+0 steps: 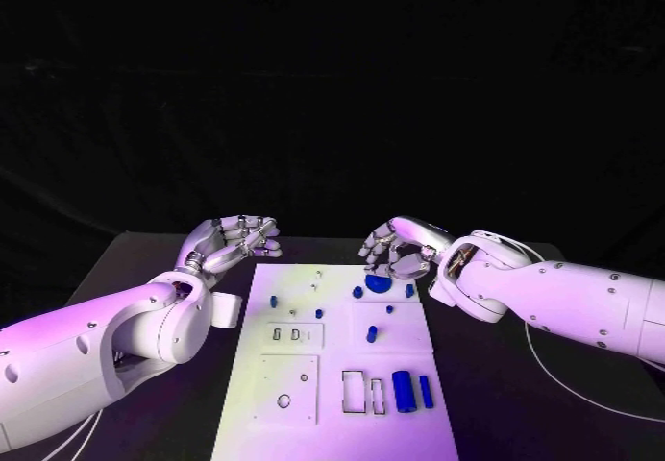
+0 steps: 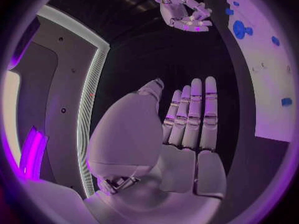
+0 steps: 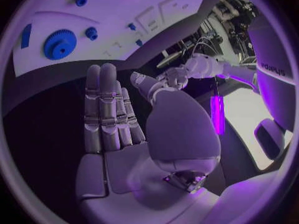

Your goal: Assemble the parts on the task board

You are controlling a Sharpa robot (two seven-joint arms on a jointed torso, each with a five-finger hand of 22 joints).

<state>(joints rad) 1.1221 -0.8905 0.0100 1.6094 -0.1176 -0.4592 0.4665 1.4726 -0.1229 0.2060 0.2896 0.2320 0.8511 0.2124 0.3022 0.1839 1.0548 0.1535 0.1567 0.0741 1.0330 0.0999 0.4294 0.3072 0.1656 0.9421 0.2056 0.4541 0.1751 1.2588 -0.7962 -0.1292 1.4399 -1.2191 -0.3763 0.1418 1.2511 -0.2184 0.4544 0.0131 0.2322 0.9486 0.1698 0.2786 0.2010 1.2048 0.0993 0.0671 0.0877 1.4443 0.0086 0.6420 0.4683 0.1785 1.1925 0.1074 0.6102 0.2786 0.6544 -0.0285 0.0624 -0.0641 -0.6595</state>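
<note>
Black table (image 1: 138,259), one task board (image 1: 298,432), two empty hands, left hand (image 1: 233,240), right hand (image 1: 398,246), fingers together.

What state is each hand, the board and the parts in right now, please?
Left hand: open, empty, beside the board's far left corner.
Right hand: open, empty, over the board's far right corner.
Board: flat on the table.
Gear: flat on the board by the right hand.
Long bars: lying side by side on the board.
</note>
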